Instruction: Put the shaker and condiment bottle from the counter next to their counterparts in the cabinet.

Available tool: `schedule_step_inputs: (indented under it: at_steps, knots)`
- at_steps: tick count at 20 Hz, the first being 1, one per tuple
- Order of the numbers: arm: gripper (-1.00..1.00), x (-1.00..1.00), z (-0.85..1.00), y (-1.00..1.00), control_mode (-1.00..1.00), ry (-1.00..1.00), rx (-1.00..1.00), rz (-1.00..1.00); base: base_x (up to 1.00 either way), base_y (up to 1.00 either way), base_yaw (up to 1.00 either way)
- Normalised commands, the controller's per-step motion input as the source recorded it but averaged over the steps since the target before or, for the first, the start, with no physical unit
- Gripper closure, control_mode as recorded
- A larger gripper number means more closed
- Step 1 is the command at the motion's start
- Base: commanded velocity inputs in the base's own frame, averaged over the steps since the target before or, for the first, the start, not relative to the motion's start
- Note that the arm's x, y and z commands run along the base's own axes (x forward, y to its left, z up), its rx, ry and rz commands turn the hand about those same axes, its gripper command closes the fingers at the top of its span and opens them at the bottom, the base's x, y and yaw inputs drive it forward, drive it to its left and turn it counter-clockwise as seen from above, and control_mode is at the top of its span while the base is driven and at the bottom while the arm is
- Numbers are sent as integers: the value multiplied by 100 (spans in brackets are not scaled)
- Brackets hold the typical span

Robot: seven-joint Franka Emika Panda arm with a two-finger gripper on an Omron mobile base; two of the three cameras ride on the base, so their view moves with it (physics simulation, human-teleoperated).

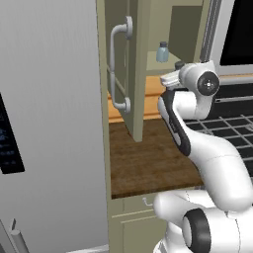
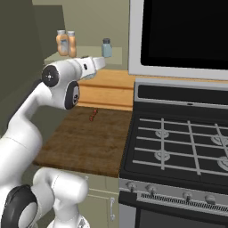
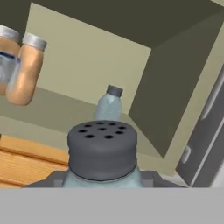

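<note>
**Shaker held at the cabinet mouth**

Our tool (image 3: 103, 183) is clamped on the shaker (image 3: 103, 151), raised above the bench (image 2: 84, 142). Beyond, on the cabinet shelf (image 3: 57, 111), stands its twin (image 3: 108, 104), with two bottles (image 3: 22, 65) to the side. A hasty reach could topple the twin.

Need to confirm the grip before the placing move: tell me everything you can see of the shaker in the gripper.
The shaker is clear bluish glass with a round grey cap pierced by small holes. It stands upright, clamped at its shoulders in the shut gripper, raised before the open cabinet, below and in front of its twin on the shelf.
</note>
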Motion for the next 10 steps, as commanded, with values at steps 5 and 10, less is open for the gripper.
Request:
schedule_step_inputs:
  at_steps: [5, 10]
  knots:
    - [100, -5, 37, -11, -100, 0, 25, -1, 0, 0, 0]
    - [100, -5, 54, -31, -100, -1, 33, -4, 0, 0, 0]
